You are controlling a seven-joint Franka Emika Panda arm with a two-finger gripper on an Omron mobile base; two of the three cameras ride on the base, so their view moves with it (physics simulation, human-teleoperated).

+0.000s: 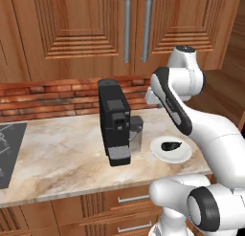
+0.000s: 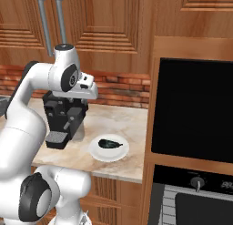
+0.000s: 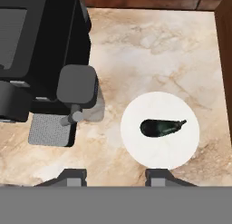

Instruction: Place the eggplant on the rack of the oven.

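Counter (image 1: 62,154): marbled beige stone, backed by a red brick strip (image 1: 48,99), wooden cabinets (image 1: 72,29) above.
Eggplant (image 3: 161,127): lies on the white plate (image 3: 136,146), near the counter's front right corner.
Coffee machine (image 1: 115,123): black, stands mid-counter, just beside the plate.
Oven (image 2: 193,110): black, dark-fronted, set in wood panels at the counter's right end.
Gripper (image 3: 117,175): hangs above the counter, fingers spread wide, holding nothing.
Cooktop (image 1: 9,154): dark, at the counter's left edge.
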